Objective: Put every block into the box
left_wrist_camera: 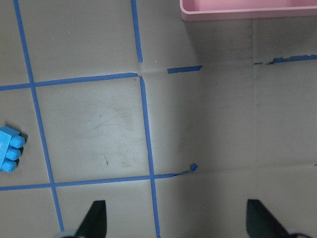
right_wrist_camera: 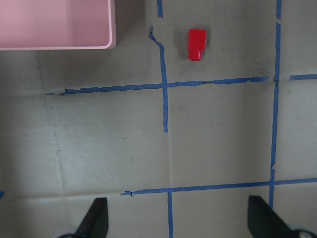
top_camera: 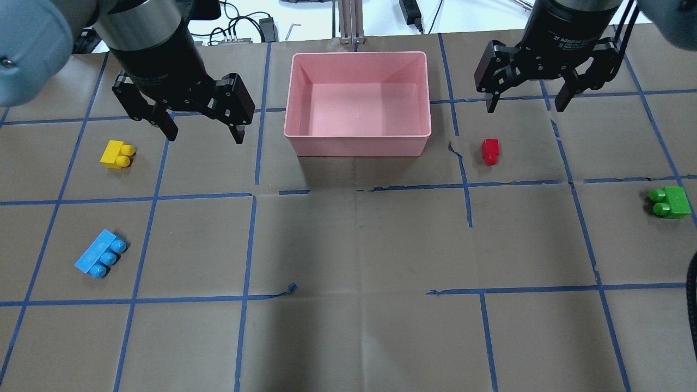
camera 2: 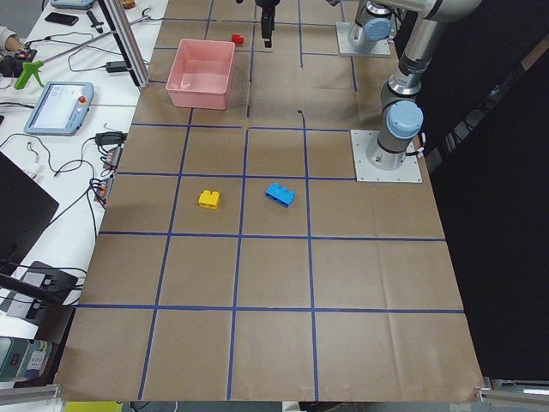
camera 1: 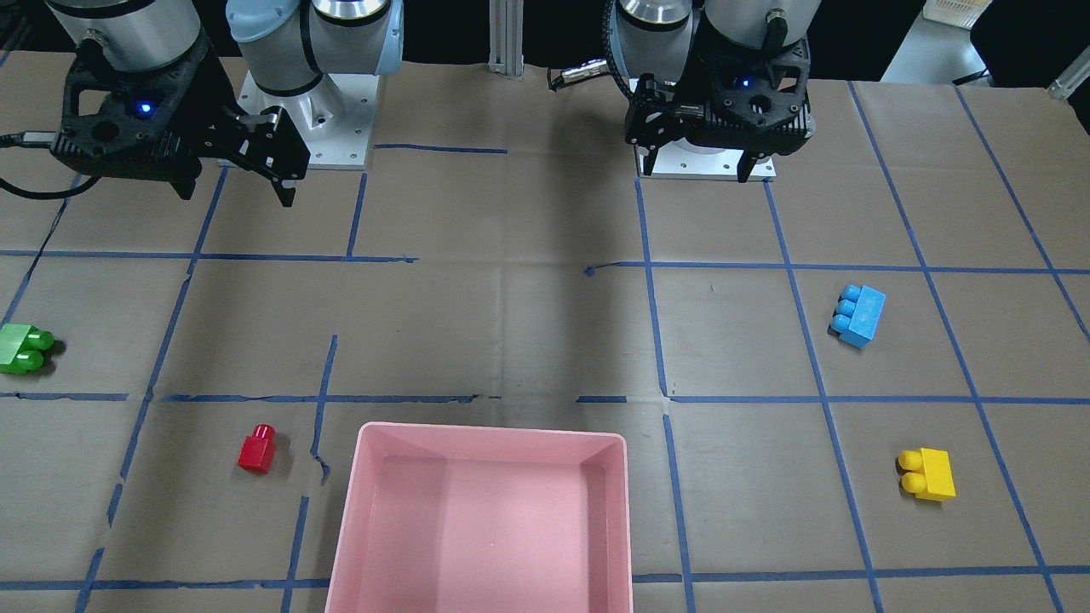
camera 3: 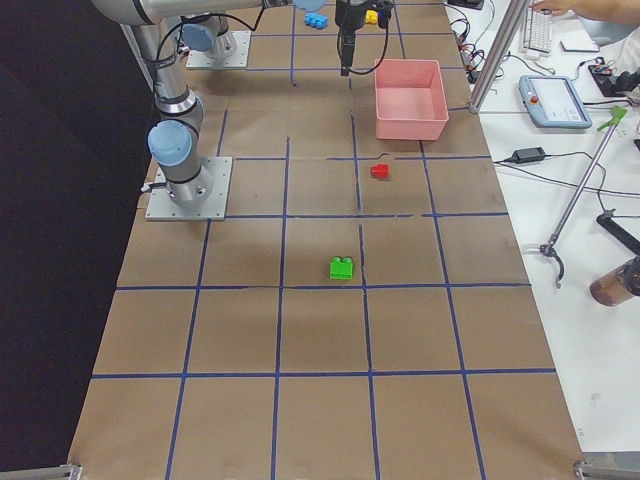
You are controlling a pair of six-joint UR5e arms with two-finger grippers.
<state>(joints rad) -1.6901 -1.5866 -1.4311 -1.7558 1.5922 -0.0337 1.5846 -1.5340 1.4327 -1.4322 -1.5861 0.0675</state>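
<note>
- Hanging above the paper-covered surface, the left fingers are spread wide apart and hold nothing; they sit just to the left of the box.
- On the other side of the box, the right fingers are also spread apart with nothing between them, raised off the surface.
- The pink box stands at the far middle of the surface in the overhead view, between the two arms.
- All four blocks lie on the surface outside the box, each tipped on its side.
- The red block is near the box's right wall, not touching it, with its stud pointing toward the robot.
- The green block is well apart from the box, close to the right edge of the overhead view, with its studs facing the middle.
- The yellow block lies left of the left fingers, with its studs facing the box.
- The blue block lies nearer the robot than the yellow block, set at an angle to the tape lines.
</note>
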